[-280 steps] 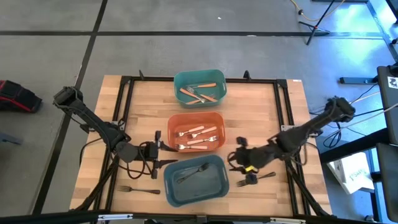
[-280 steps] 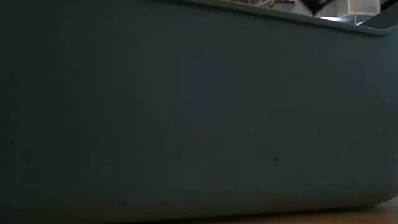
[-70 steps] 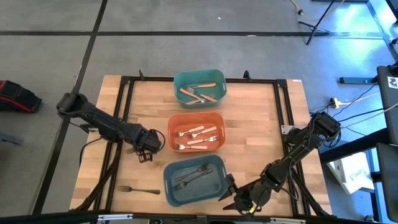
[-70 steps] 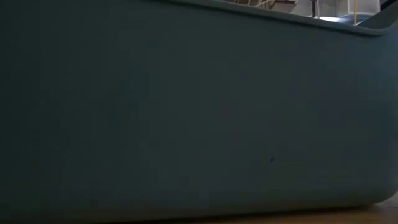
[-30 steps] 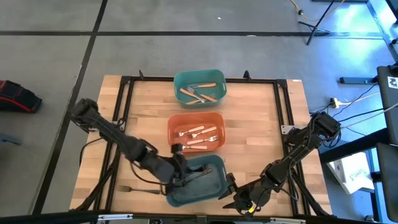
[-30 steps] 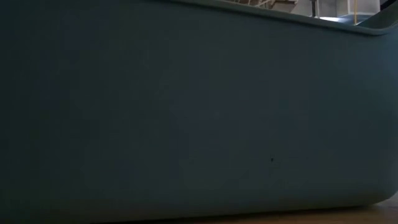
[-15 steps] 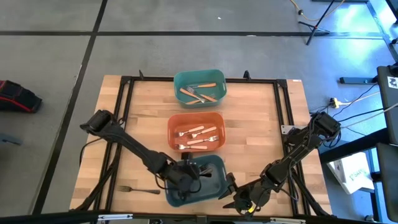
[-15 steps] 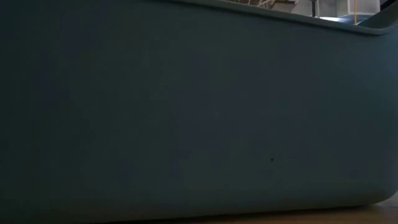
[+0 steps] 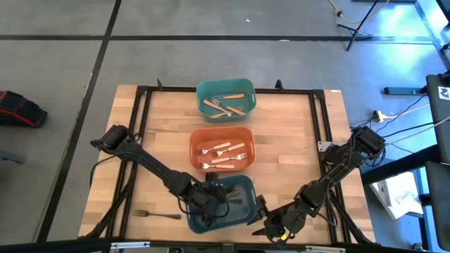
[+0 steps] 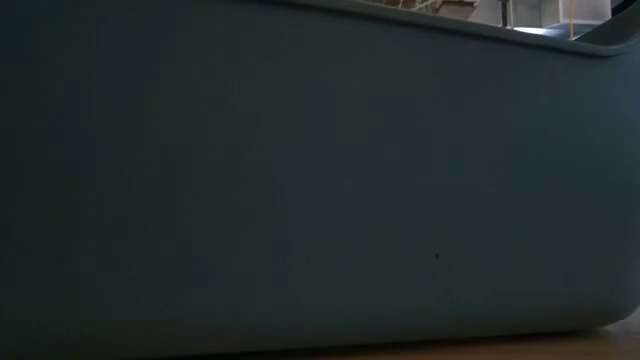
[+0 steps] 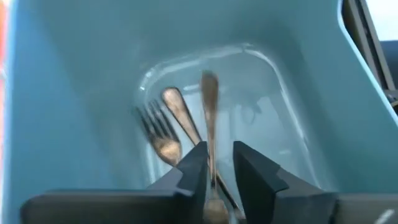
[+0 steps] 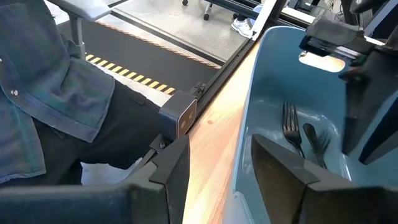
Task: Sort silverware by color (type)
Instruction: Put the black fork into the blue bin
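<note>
My left gripper hovers over the blue-grey bin, pointing down into it, fingers a little apart. A dark metal fork stands blurred between them, above two dark forks lying on the bin's floor. A further dark fork lies flat on the table left of the bin. Cream-handled forks lie in the orange bin, and brown-handled ones in the teal bin. My right gripper waits open at the bin's near right corner. My left gripper has the dark fork's handle running lengthwise between its fingers, close along one finger. The gap is wider than the handle. Whether a finger touches the fork, I cannot tell. The fork points down into the blue-grey bin, clear of its floor.
The blue-grey bin's wall fills the low view. A black frame runs along the table's sides. In the right wrist view a person's denim sleeve shows past the table's near edge.
My left gripper has gone toward the table's right edge, from the blue-grey bin's left rim to over its middle, and has stayed there for the last half second.
</note>
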You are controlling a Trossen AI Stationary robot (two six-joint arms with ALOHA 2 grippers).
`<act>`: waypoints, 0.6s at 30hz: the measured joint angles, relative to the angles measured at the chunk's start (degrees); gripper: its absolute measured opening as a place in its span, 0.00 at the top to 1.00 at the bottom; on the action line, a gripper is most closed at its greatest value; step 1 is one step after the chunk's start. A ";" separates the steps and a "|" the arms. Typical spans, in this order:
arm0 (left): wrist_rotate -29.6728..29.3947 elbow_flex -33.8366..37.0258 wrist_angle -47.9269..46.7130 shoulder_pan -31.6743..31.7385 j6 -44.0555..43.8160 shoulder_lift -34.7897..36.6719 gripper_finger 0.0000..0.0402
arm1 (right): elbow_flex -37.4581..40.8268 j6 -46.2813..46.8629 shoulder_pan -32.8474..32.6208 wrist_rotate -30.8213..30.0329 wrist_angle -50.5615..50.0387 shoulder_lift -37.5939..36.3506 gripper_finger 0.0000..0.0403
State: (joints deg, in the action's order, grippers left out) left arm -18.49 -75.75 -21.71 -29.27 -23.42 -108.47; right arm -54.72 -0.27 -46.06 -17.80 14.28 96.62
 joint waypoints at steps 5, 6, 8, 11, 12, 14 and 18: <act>1.47 -1.50 -2.98 -0.08 0.53 3.10 0.73 | 0.00 0.00 0.00 0.00 -0.03 0.00 0.60; 1.32 -2.06 -4.31 -0.42 0.70 4.43 0.72 | 0.00 0.00 0.00 0.02 -0.04 0.00 0.60; 0.86 -3.11 -7.13 -1.30 0.45 7.22 0.71 | 0.00 0.00 0.00 0.02 -0.09 0.00 0.60; 0.64 -3.82 -10.53 -3.32 -0.02 11.42 0.72 | 0.00 0.00 0.00 0.05 -0.25 0.00 0.60; 0.71 -3.87 -11.49 -4.13 -0.23 13.02 0.72 | 0.00 0.03 0.00 0.02 -0.41 0.00 0.60; 1.66 -3.96 -14.01 -5.64 -1.63 16.22 0.72 | 0.00 0.24 0.00 0.02 -0.62 0.00 0.60; 2.15 -4.02 -21.64 -9.42 -9.74 21.05 0.72 | 0.00 0.33 0.00 0.02 -0.83 0.00 0.60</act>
State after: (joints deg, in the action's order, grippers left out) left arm -16.34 -79.77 -43.36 -38.69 -33.16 -87.42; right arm -54.72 0.05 -46.06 -17.78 13.45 96.62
